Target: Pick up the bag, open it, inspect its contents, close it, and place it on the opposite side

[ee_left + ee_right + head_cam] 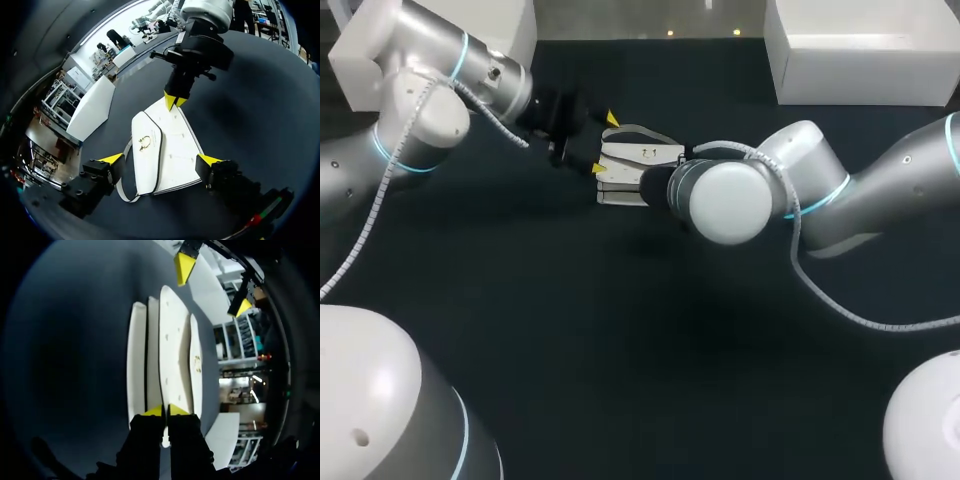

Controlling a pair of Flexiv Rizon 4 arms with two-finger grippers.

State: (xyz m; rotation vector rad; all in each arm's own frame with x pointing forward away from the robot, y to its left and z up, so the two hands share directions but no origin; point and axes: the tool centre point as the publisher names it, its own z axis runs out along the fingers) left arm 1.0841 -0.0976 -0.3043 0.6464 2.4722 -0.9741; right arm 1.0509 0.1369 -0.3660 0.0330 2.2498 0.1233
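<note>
Now, our left gripper [161, 160]: spread wide, straddling the bag [175, 142].
Our right gripper [165, 411]: pinching the bag's opposite edge.

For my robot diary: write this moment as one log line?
bag: on table | left hand: open, around bag | right hand: pinching bag
</note>
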